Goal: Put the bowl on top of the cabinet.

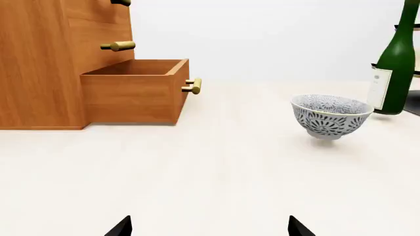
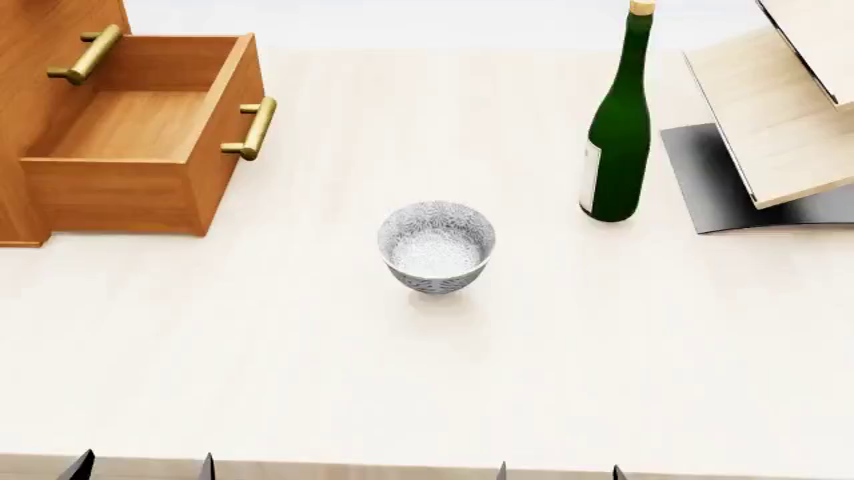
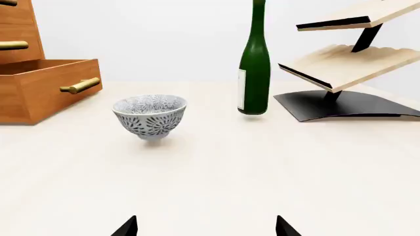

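No writing can be read anywhere; a pale label is seen on the green bottle [image 2: 617,130], but its print is too small to make out. Everything is carried by a pale cream table [image 2: 427,390] w/ faint wood grain, and a plain white-grey wall is seen behind it. The bowl [image 2: 437,246] is stood upright near the middle of the table, apart from all else, w/ nothing gripped around it. The cabinet [image 2: 40,40] is set at the table's far left corner, its bottom drawer [image 2: 134,130] pulled open and brass bar handles shown. The bottle is stood toward the far right, just beside a pale wooden rack [image 2: 781,110] on a dark base. The left gripper [image 1: 208,227] and right gripper [image 3: 204,226] are held w/ fingertips spread apart at the near edge, nothing between them.
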Tool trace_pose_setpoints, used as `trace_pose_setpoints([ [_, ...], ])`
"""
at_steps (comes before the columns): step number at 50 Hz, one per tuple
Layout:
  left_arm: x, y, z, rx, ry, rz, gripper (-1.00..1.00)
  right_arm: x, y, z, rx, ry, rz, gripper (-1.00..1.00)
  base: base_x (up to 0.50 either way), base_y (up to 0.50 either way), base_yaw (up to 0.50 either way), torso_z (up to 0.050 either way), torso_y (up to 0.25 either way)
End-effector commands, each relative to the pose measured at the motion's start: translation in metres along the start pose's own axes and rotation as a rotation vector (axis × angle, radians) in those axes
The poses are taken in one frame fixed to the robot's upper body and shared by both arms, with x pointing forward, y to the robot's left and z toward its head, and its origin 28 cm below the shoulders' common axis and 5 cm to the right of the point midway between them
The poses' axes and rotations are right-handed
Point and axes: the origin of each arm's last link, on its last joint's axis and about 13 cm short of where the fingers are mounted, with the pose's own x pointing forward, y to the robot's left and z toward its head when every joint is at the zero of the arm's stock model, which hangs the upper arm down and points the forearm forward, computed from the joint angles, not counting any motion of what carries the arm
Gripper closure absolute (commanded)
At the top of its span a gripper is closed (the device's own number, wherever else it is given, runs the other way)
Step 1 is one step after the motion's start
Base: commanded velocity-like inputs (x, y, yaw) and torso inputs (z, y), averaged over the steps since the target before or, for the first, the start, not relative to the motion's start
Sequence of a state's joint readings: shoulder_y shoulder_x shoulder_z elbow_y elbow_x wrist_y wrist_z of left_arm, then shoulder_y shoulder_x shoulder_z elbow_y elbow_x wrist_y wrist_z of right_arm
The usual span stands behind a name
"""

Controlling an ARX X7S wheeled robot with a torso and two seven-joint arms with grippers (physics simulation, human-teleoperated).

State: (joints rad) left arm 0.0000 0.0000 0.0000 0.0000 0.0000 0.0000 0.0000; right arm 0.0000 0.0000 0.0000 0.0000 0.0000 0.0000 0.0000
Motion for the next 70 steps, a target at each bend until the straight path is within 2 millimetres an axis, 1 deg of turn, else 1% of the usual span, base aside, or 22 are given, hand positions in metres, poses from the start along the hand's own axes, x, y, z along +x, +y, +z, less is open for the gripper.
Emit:
trace_pose_setpoints([
  [1, 0.002, 0.000, 0.000, 0.006, 0.017, 0.019, -1.00, 0.002, -0.001, 0.002, 0.025, 0.000, -0.056, -1.00, 0.00, 0.00, 0.00, 0.000, 0.000],
  [3, 0.002, 0.000, 0.000, 0.006, 0.017, 0.019, -1.00, 0.002, -0.001, 0.002, 0.025, 0.000, -0.056, -1.00, 0.00, 0.00, 0.00, 0.000, 0.000],
  [4, 0.002, 0.000, 0.001, 0.004, 0.018, 0.020, -1.00, 0.005, -0.002, 0.002, 0.046, 0.019, -0.092, -1.00, 0.00, 0.00, 0.00, 0.000, 0.000],
  [14, 0.001, 0.000, 0.000, 0.002, 0.022, 0.020, -1.00, 0.004, 0.001, 0.001, 0.022, 0.040, -0.055, -1.00, 0.00, 0.00, 0.00, 0.000, 0.000],
  [23, 0.001, 0.000, 0.000, 0.002, 0.022, 0.020, -1.00, 0.004, 0.001, 0.001, 0.022, 0.040, -0.055, -1.00, 0.00, 0.00, 0.00, 0.000, 0.000],
  [24, 0.000, 0.000, 0.001, 0.017, 0.018, 0.019, -1.00, 0.002, 0.002, 0.002, 0.006, 0.016, -0.033, -1.00, 0.00, 0.00, 0.00, 0.000, 0.000],
  [32, -0.003, -0.001, 0.000, 0.033, -0.003, 0.002, -1.00, 0.004, 0.004, -0.002, 0.006, 0.038, 0.002, -1.00, 0.00, 0.00, 0.00, 0.000, 0.000],
  [41, -0.002, 0.000, -0.002, 0.024, 0.022, 0.001, -1.00, 0.004, 0.006, -0.005, -0.021, 0.029, 0.040, -1.00, 0.00, 0.00, 0.00, 0.000, 0.000],
  [47, -0.002, -0.001, -0.003, 0.054, 0.029, 0.006, -1.00, 0.004, 0.006, -0.005, -0.058, 0.022, 0.042, -1.00, 0.00, 0.00, 0.00, 0.000, 0.000],
  [51, -0.001, -0.001, -0.003, 0.051, 0.026, 0.011, -1.00, 0.005, 0.005, -0.005, -0.035, 0.022, 0.033, -1.00, 0.00, 0.00, 0.00, 0.000, 0.000],
  [56, -0.002, -0.002, -0.002, 0.117, 0.016, 0.038, -1.00, 0.006, 0.003, -0.003, -0.005, 0.028, 0.006, -1.00, 0.00, 0.00, 0.00, 0.000, 0.000],
  [58, -0.002, -0.001, 0.003, 0.111, -0.011, 0.044, -1.00, 0.005, 0.002, 0.002, 0.031, 0.030, -0.003, -1.00, 0.21, 0.00, 0.00, 0.000, 0.000],
  [60, -0.005, 0.000, 0.010, 0.093, -0.009, 0.021, -1.00, 0.001, 0.001, 0.009, 0.027, 0.011, 0.004, -1.00, 0.41, 0.00, 0.00, 0.000, 0.000],
  [61, -0.006, 0.000, 0.018, 0.090, -0.017, 0.024, -1.00, -0.003, 0.001, 0.018, 0.033, -0.017, 0.022, -1.00, 0.50, 0.00, 0.00, 0.000, 0.000],
  [64, -0.006, 0.000, 0.018, 0.090, -0.017, 0.024, -1.00, -0.004, 0.001, 0.019, 0.033, -0.017, 0.022, -1.00, 0.50, 0.00, 0.00, 0.000, 0.000],
  [65, -0.012, 0.003, 0.039, 0.045, -0.039, 0.000, -1.00, -0.017, -0.005, 0.036, 0.033, -0.058, 0.006, -1.00, 0.50, 0.00, 0.00, 0.000, 0.000],
  [66, -0.013, 0.003, 0.046, 0.039, -0.060, -0.005, -1.00, -0.020, -0.005, 0.052, 0.047, -0.121, 0.014, -1.00, 0.50, 0.00, 0.00, 0.000, 0.000],
  [67, -0.018, 0.003, 0.054, 0.034, -0.080, -0.016, -1.00, -0.026, -0.008, 0.063, 0.056, -0.155, 0.002, -1.00, 0.50, 0.00, 0.00, 0.000, 0.000],
  [69, -0.019, 0.003, 0.057, 0.037, -0.092, -0.013, -1.00, -0.028, -0.009, 0.067, 0.060, -0.166, -0.004, -1.00, 0.50, 0.00, 0.00, 0.000, 0.000],
  [70, -0.023, 0.003, 0.064, 0.030, -0.106, -0.031, -1.00, -0.035, -0.012, 0.077, 0.075, -0.206, -0.011, -1.00, 0.50, 0.00, 0.00, 0.000, 0.000],
])
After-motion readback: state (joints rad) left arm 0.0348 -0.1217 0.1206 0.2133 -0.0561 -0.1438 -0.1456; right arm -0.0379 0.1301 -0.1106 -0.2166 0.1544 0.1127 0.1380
